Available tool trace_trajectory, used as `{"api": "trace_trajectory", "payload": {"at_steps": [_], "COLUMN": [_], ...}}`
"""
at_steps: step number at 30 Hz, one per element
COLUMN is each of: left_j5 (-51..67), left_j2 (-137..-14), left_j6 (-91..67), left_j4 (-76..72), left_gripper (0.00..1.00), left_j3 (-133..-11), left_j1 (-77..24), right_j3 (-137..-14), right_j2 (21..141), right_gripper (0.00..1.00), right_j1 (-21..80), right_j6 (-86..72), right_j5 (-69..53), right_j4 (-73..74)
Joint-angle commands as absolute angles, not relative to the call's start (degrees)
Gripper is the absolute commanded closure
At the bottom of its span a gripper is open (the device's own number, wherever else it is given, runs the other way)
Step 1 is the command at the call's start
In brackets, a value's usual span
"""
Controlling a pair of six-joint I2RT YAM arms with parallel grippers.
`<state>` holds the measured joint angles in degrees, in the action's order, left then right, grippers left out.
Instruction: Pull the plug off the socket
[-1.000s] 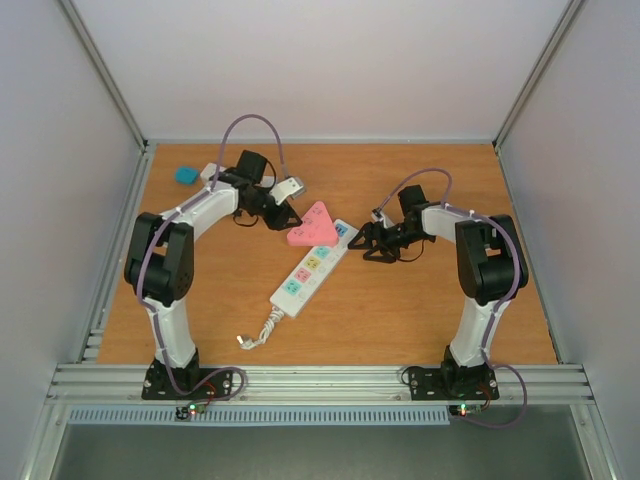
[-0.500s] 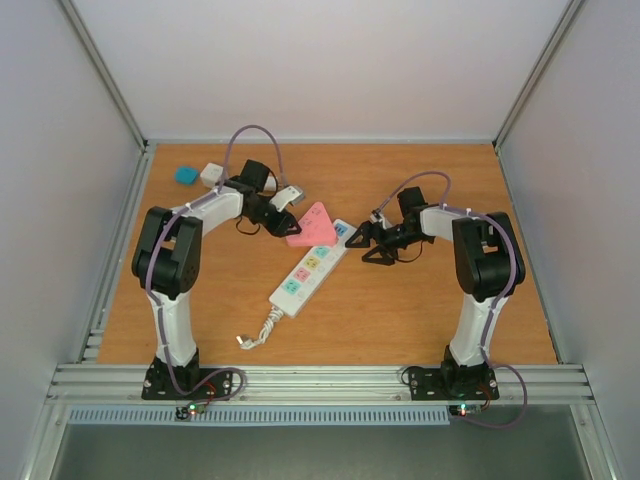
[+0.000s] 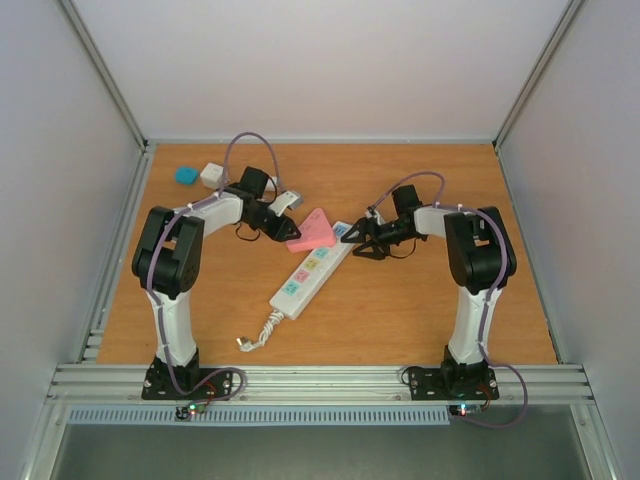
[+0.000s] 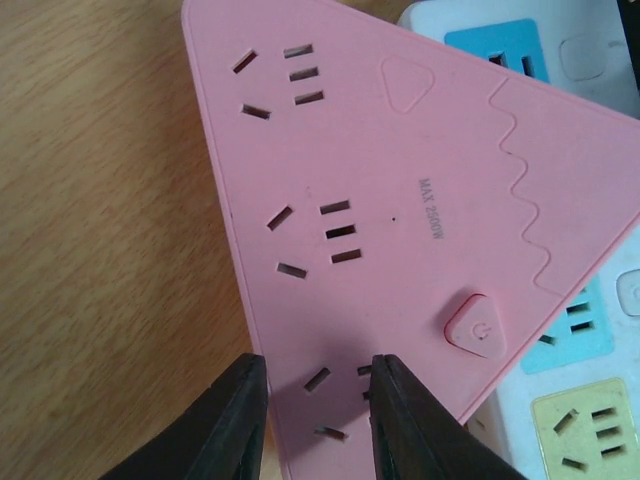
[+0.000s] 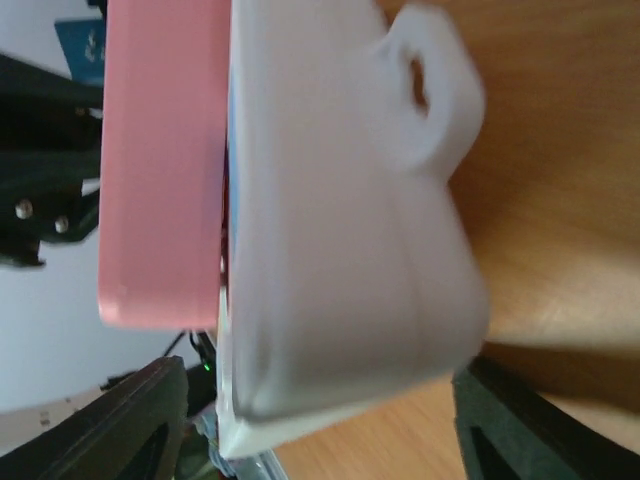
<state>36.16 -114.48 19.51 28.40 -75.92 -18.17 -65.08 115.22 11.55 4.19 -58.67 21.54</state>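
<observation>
Long white socket (image 3: 300, 280) lying slantwise mid-desk (image 3: 430, 320), with pastel pink, green and blue faces in a row and a short white cord curling off the near end. On its far end, tilted, a flat pink triangular plug (image 4: 400, 200) with slotted outlets and a power button. Left hand (image 4: 315, 425) narrow, part open over the plug's corner. Right hand (image 5: 330, 420) straddling the socket's far end. Cannot tell whether pressing or loose: blurred close up, fingers cut off by the frame.
</observation>
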Motion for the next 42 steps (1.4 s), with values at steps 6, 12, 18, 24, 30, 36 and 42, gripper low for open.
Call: {"api": "trace_trajectory", "payload": {"at_steps": [6,12,18,24,30,36,42], "left_j5": [37.86,36.86,30.78,23.7,11.61,3.31,-4.22], "left_j2": [-113.81,-112.45,-106.58,-93.9,-88.43,-88.52,-92.4], "left_j6": [16.21,16.55,23.85,28.67,37.89,43.6,46.66], "left_j4": [25.31,25.01,25.03,7.86,-10.18,-24.91,-36.99], "left_gripper": [0.7,0.67,0.4,0.17,0.15,0.15,0.15], "left_j3": [-71.98,-72.07,-71.49,-57.44,-44.53,-36.67,-32.5], "left_j1": [-18.6,-18.58,-18.2,-19.64,-25.0,-30.68,-36.9], "right_j3": [-68.83,-71.27,-72.47,-73.43,-74.14,-73.79,-73.81], "right_j2": [119.03,120.77,121.97,124.17,125.37,125.35,125.07], "right_gripper": [0.44,0.65,0.75,0.78,0.8,0.81,0.83], "right_j1": [12.04,11.99,11.69,11.6,11.54,11.26,11.25], "right_j6": [-1.97,-2.25,-1.5,1.3,3.8,4.66,4.5], "right_j5": [-56.55,-56.59,-58.51,-60.95,-61.45,-61.35,-61.21], "right_j4": [16.84,17.17,18.67,20.21,22.28,23.2,23.37]}}
